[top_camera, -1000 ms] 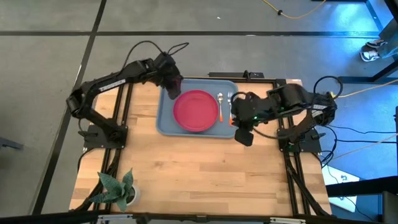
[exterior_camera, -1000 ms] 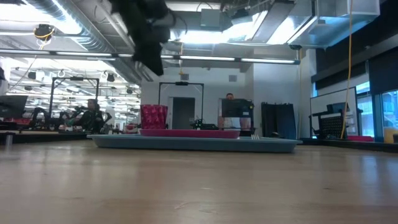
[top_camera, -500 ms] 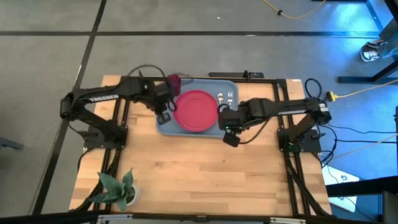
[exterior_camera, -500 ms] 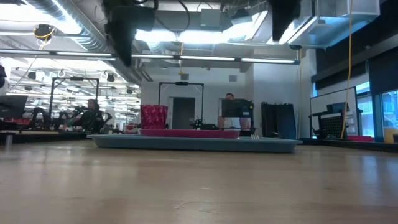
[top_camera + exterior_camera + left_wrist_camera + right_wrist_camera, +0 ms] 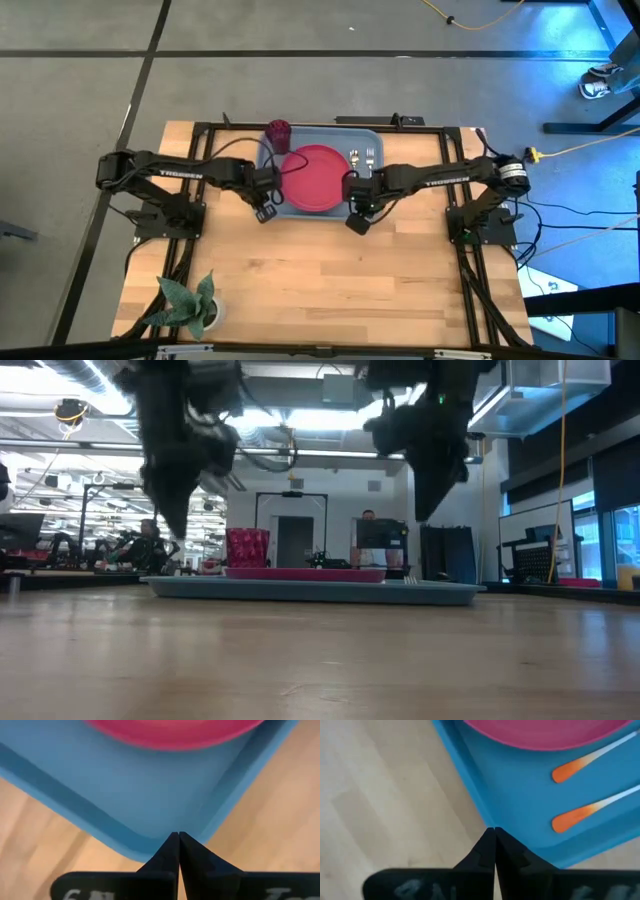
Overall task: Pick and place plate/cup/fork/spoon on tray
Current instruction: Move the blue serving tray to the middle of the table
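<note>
The light-blue tray (image 5: pixel 340 135) lies at the table's far middle. On it rest the pinkish-red plate (image 5: pixel 312 178), the dark-red cup (image 5: pixel 278 132) upright in the far left corner, and the spoon (image 5: pixel 354 160) and the fork (image 5: pixel 370 157) right of the plate, orange handles toward the near rim. My left gripper (image 5: pixel 178 834) is shut and empty, above the tray's near left corner (image 5: pixel 150 845). My right gripper (image 5: pixel 493 829) is shut and empty, above the tray's near rim (image 5: pixel 470 785) close to the spoon's handle (image 5: pixel 567 770) and the fork's handle (image 5: pixel 570 817). In the low view both grippers hang above the tray (image 5: pixel 300 590).
A white pot with a green plant (image 5: pixel 195 305) stands at the table's near left corner. Bare wood fills the near half of the table. The arms' bases stand at the left and right edges.
My left gripper has gone from above the cup toward the table's near edge and down, to the tray's near left corner. My right gripper has gone toward the table's left edge and down, to the tray's near rim. The cup, plate, fork and spoon have stayed put.
</note>
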Robot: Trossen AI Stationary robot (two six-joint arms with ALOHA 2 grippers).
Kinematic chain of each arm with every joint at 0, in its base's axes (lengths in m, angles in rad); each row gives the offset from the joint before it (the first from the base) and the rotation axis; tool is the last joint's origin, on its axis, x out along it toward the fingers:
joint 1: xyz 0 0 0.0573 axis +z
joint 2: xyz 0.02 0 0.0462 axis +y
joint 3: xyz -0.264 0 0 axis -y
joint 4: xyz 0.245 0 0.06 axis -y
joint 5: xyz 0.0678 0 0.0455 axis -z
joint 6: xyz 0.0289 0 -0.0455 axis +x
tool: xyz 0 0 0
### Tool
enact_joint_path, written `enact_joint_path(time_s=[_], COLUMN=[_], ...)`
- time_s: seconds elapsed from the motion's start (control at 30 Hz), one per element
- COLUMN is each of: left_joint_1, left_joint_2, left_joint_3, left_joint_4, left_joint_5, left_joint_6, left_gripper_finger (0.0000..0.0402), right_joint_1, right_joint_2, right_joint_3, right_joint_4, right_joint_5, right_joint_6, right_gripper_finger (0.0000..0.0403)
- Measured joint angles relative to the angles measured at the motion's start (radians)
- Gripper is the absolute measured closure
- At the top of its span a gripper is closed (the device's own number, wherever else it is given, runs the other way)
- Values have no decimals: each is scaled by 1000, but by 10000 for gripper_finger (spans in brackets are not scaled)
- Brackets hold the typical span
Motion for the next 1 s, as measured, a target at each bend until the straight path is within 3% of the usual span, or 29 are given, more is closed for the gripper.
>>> enact_joint_path(time_s=[0.37,1.0], left_joint_1=[-1,0], left_joint_2=[0,0], left_joint_3=[-193,-226], left_joint_4=[159,200], left_joint_5=[57,77], left_joint_6=[-86,-100], left_gripper_finger=[401,401], right_joint_1=[-38,-39], right_joint_2=[0,-1], right_joint_3=[-169,-356], right_joint_4=[184,369], right_joint_5=[-122,-47], right_joint_6=[8,56], right_gripper_finger=[400,401])
